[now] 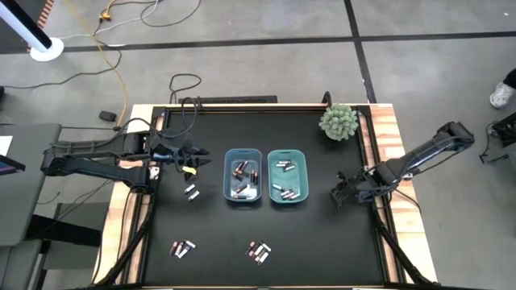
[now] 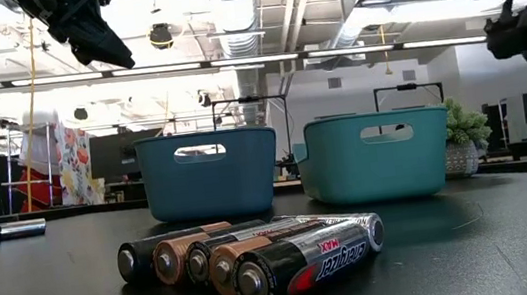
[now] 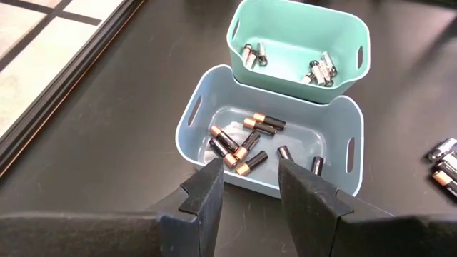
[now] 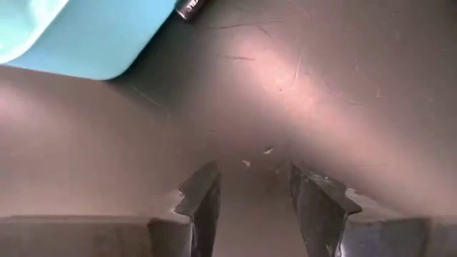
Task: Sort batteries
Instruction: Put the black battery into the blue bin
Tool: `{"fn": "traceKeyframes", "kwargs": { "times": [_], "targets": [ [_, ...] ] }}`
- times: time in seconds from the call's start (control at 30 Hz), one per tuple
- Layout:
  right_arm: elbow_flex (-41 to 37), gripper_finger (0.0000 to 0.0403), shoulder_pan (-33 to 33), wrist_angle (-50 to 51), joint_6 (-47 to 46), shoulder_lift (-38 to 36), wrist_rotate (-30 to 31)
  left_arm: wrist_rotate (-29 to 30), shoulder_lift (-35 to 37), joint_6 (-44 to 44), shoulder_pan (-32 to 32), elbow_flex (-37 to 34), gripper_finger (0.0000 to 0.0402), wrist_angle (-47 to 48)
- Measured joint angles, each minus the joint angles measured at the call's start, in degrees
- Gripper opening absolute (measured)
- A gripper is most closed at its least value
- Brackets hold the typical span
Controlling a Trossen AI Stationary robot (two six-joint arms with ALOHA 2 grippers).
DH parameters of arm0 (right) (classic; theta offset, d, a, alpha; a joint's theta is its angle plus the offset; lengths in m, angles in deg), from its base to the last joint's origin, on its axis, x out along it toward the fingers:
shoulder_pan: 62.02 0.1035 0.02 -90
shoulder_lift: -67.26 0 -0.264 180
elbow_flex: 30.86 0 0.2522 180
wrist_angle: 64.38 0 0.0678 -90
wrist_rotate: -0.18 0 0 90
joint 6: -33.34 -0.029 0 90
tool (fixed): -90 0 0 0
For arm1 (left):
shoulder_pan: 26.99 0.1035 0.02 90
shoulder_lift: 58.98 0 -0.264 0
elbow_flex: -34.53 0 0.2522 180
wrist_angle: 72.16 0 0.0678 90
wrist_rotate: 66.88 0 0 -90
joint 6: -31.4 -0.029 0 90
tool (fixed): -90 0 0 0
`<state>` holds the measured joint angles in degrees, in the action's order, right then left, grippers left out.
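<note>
- In the middle of the black table [image 1: 322, 250] stand my two bins: the blue bin [image 1: 243, 176] holds dark cells with copper ends, the teal bin [image 1: 289, 176] silvery ones, so part of the sorting looks done.
- Loose batteries [image 1: 191, 192] lie near the blue bin's left; two more clusters [image 1: 182, 249] [image 1: 258, 252] wait along the near edge.
- My left gripper [image 3: 246, 187] hovers just left of the blue bin, jaws parted and empty.
- My right gripper [image 4: 250, 193] hangs low over bare table right of the teal bin, jaws apart, holding nothing.
- I judge three groups are left to sort.
</note>
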<state>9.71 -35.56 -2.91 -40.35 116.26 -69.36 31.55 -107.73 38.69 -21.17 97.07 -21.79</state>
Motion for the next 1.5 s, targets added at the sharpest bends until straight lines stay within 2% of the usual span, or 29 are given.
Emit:
{"fn": "traceKeyframes", "kwargs": {
  "times": [0.17,0.53,0.6,0.97,1.1,1.2,1.37,1.5],
  "targets": [
    [-0.28,0.0216,1.92,-0.34,0.30,-0.03,2.44,0.00,0.00,0.00,-0.01,0.00,0.0130,-0.01],
    [-0.28,0.0379,3.57,-6.18,8.49,0.05,5.21,0.00,0.00,0.00,0.00,0.00,0.0130,-0.01],
    [-0.28,0.0394,3.54,-6.98,10.16,0.32,5.63,0.00,0.00,0.00,-0.01,0.00,0.0130,0.00],
    [-0.29,0.0341,2.02,-5.97,11.21,2.04,7.07,0.02,0.00,0.00,-0.01,0.00,0.0130,0.01],
    [-0.36,0.0337,1.55,-7.01,13.07,3.77,14.01,0.00,0.00,0.00,-0.01,0.00,0.0130,0.00],
    [-2.49,0.0338,2.59,-12.85,15.70,5.85,19.29,0.02,0.02,0.00,-0.02,0.00,0.0130,0.01],
    [-10.34,0.0335,3.84,-29.27,17.21,9.31,20.46,0.00,0.00,0.00,0.00,0.00,0.0130,0.02],
    [-15.89,0.0330,3.97,-37.95,18.43,11.20,22.88,0.00,0.00,0.00,-0.02,0.00,0.0130,0.02]
  ]
}}
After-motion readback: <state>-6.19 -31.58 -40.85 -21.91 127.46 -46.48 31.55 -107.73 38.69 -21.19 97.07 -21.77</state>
